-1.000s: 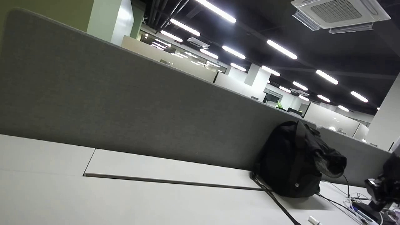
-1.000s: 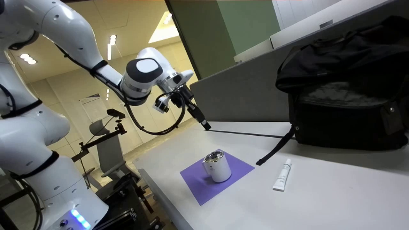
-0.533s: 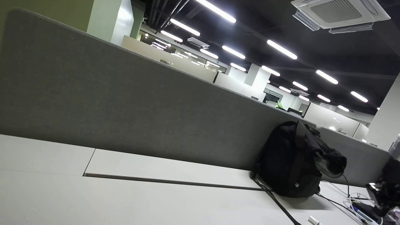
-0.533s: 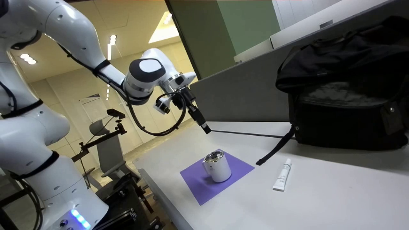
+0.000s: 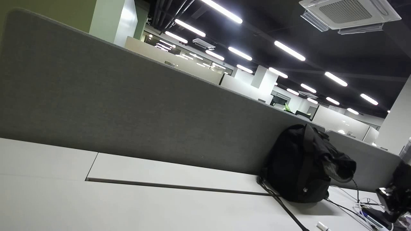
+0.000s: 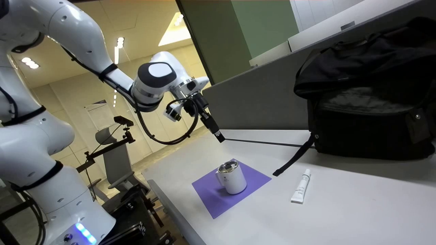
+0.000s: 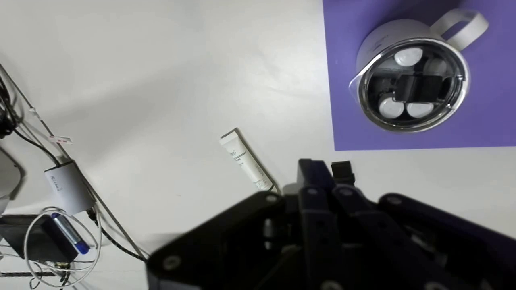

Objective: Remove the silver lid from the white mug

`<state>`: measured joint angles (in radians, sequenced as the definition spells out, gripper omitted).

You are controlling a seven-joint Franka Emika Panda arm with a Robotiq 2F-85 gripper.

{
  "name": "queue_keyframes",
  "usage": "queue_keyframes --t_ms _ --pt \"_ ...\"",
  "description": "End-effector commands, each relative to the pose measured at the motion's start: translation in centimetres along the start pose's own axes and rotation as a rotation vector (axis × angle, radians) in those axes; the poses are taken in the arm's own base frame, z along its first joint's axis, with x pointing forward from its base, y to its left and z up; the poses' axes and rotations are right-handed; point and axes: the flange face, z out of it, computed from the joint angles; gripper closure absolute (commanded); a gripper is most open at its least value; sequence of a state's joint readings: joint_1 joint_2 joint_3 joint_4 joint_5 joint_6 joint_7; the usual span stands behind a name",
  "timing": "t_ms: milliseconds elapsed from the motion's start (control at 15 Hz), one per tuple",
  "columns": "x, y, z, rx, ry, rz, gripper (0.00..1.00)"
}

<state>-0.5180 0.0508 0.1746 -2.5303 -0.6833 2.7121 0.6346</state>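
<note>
In the wrist view, the lid (image 7: pixel 417 88) on the white mug (image 7: pixel 375 45) is seen up-right of the end effector (image 7: pixel 316 173), whose jaws stand together.

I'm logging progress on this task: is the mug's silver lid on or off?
On: the silver lid covers the mouth of the white mug in the wrist view; how tightly, I cannot tell.
</note>
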Motion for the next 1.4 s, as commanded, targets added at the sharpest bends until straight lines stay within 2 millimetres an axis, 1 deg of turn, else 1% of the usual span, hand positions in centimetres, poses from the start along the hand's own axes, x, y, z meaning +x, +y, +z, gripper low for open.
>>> queue_keyframes --t_ms 0,200,267,533,667,867,1000,1200,1267,1333 --pt "0.0 0.0 -0.1 0.001 0.0 0.0 0.99" --pt "0.0 0.0 -0.1 0.001 0.0 0.0 0.99" --pt "0.4 -0.1 0.0 -0.006 0.013 0.002 1.0" --pt "1.1 -1.8 1.5 0.012 -0.007 -0.019 1.0" --pt "1.4 -3.4 3.7 0.001 -0.059 -0.047 1.0" --pt "1.7 -5.1 6.2 -0.003 -0.109 -0.056 1.0" --pt "1.9 -6.1 7.5 -0.001 -0.136 -0.06 1.0" --pt "2.3 -6.9 8.7 0.0 -0.165 -0.064 1.0" --pt "2.4 -7.1 8.9 -0.005 -0.175 -0.064 1.0" --pt "2.4 -6.9 8.7 -0.015 -0.187 -0.067 1.0"
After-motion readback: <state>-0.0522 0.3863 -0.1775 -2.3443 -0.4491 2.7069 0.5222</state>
